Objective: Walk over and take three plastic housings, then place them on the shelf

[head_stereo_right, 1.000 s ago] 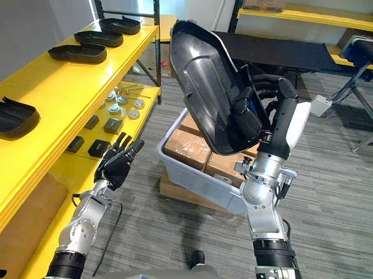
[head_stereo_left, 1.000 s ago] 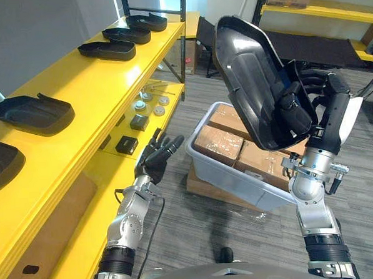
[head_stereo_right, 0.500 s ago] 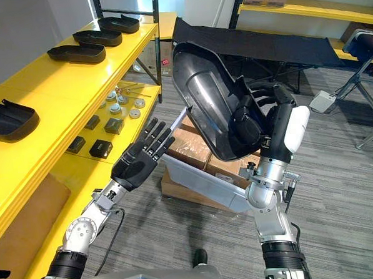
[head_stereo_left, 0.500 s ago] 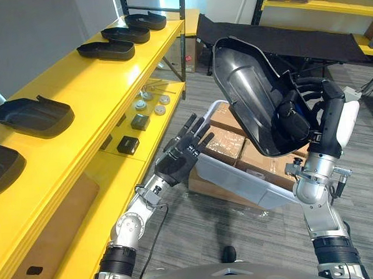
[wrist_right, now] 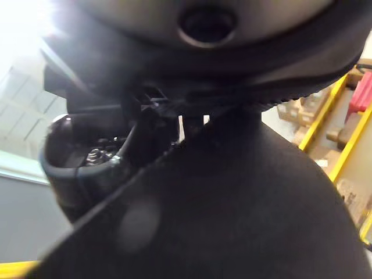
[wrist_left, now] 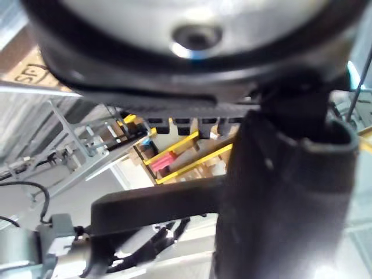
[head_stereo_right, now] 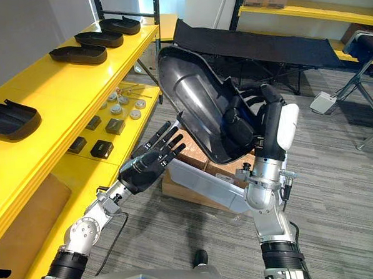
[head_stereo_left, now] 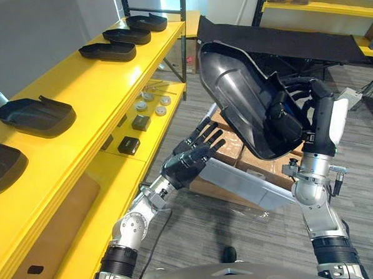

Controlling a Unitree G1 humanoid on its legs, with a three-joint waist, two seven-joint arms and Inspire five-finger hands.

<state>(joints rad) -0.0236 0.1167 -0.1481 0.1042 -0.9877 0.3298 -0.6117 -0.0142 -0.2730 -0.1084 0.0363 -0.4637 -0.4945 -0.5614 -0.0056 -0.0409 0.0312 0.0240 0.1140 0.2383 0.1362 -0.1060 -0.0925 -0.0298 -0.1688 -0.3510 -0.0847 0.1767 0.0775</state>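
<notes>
Six plastic housings [head_stereo_left: 107,51] are showing: three are lying in a row on the yellow shelf [head_stereo_left: 89,79] at the upper left of the frame, two are sitting at the left edge, and the sixth housing [head_stereo_left: 234,93] is tilting at centre in the right hand [head_stereo_left: 284,117]. Four small black boxes [head_stereo_left: 128,144] and at least three round metal pieces [head_stereo_left: 151,97] are resting lower left of centre. One grey bin [head_stereo_left: 235,182] is holding at least two cardboard boxes [head_stereo_left: 232,151].

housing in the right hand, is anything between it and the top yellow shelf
Only the open left hand, raised in the gap between the housing and the shelf edge. The shelf top has bare room between housings already there.
</notes>
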